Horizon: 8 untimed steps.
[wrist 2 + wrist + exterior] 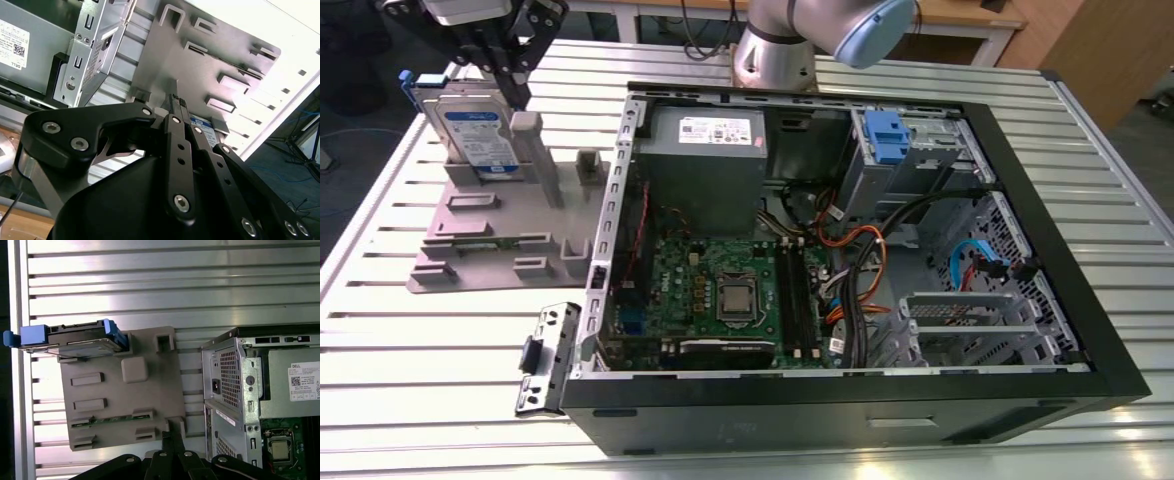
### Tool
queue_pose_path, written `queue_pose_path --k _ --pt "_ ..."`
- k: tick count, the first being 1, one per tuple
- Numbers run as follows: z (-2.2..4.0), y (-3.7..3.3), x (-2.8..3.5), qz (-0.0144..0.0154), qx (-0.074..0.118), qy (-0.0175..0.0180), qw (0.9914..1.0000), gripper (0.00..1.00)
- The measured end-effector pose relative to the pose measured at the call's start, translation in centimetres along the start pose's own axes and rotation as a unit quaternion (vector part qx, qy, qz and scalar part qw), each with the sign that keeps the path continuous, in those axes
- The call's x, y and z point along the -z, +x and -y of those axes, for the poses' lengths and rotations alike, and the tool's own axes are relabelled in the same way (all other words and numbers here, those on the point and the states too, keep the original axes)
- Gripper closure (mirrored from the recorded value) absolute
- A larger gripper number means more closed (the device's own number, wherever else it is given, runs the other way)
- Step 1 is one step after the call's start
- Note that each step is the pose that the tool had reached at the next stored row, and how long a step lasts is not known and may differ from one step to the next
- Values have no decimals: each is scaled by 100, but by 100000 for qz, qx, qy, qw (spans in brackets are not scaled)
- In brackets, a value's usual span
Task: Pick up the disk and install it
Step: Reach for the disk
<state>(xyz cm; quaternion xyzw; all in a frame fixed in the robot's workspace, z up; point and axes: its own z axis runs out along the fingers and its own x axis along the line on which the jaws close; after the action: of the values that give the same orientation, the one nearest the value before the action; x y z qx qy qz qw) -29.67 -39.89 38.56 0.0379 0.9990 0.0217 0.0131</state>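
The disk (470,135) stands upright on its edge in the far slot of the grey plastic stand (494,240), at the exterior view's left; its label faces forward and a blue bracket runs round its edges. My gripper (515,98) hangs above the stand, in front of the disk and clear of it, fingers pointing down and shut with nothing between them. In the first wrist view the disk (70,337) shows edge-on at one end of the stand (120,400), and my gripper (172,429) is over the stand's opposite edge. The second wrist view shows my gripper (176,100) above the stand (200,65).
An open computer case (1067,250) lies on the slatted metal table (454,440), right beside the stand. Inside are a grey metal box with a white sticker (707,130), a drive bay with a blue bracket (887,135), a motherboard and cables. A loose metal bracket (547,355) lies near the case's front corner.
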Motion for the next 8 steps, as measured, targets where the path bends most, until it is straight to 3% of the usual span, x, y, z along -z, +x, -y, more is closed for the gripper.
queue_pose_path --k 8 --pt "2 24 -1 -5 4 3 100000 90"
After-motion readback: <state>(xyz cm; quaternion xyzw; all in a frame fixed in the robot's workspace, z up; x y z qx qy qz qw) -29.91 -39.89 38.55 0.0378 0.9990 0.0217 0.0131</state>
